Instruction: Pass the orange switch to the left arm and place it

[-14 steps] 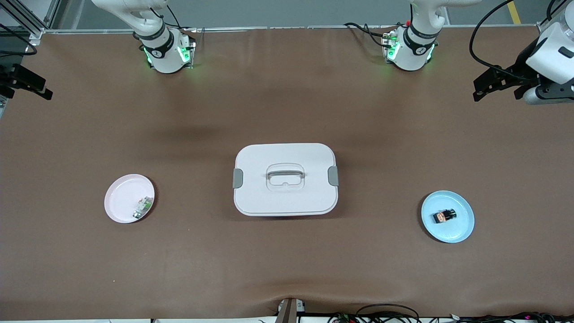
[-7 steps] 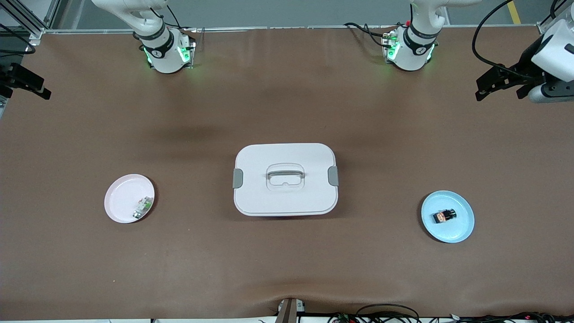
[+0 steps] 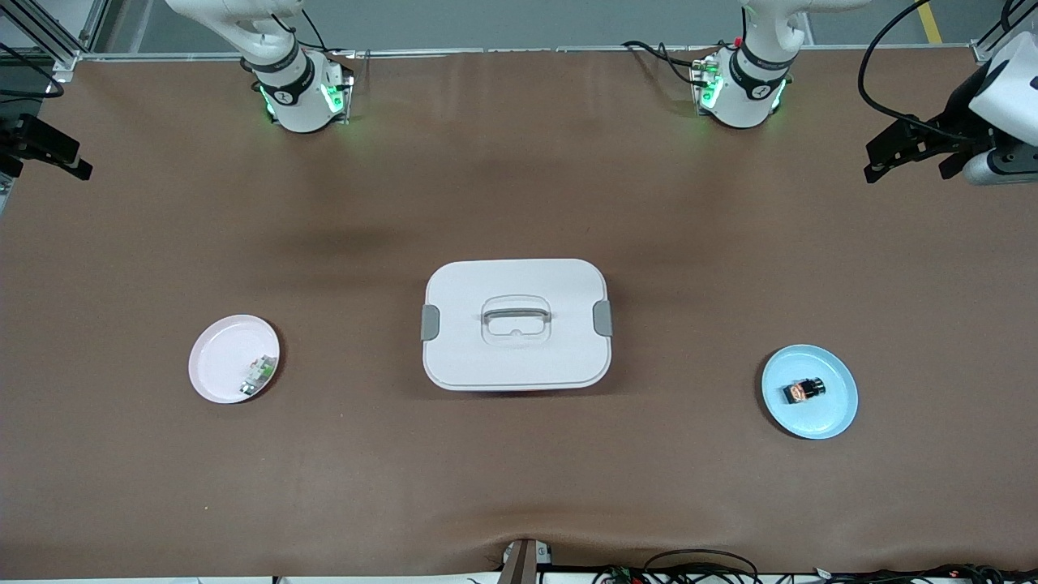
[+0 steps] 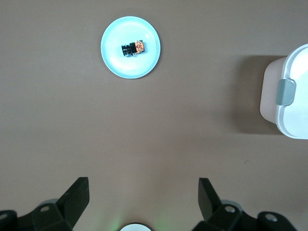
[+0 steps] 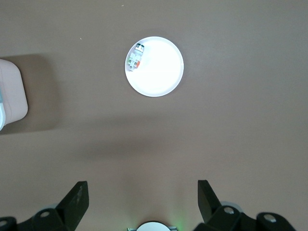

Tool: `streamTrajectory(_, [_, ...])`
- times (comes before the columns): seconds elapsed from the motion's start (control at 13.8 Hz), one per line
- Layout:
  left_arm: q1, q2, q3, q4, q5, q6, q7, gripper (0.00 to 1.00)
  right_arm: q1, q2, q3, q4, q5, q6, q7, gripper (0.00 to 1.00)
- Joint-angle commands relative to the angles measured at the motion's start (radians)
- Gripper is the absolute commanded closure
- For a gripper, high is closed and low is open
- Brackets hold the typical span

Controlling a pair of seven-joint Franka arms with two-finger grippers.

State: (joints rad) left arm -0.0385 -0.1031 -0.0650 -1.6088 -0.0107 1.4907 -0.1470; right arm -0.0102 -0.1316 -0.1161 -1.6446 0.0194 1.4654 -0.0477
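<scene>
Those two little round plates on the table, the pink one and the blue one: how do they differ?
The pink plate lies toward the right arm's end of the table, the blue plate toward the left arm's end, with the box between them. The pink plate carries a small white-and-green component at its rim; the blue plate holds the orange switch near its middle. Both are round, shallow and similar in size.

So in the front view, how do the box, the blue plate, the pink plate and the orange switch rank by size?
1. Box, clearly largest.
2. Blue plate and pink plate: they look about alike, so no ranking between them.
3. Orange switch, smallest, lying on the blue plate.
</scene>
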Motion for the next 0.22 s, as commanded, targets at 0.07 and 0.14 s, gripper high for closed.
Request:
streamTrajectory(0.07, [0.006, 0.01, -0.004, 0.027, 0.005, -0.02, 0.004, 0.0, -0.014, 0.009, 0.009, 0.023, 0.01, -0.017, 0.012, 0.0])
streamTrajectory(0.14, [0.006, 0.01, -0.002, 0.027, 0.005, -0.02, 0.003, 0.0, -0.014, 0.009, 0.009, 0.023, 0.01, -0.017, 0.012, 0.0])
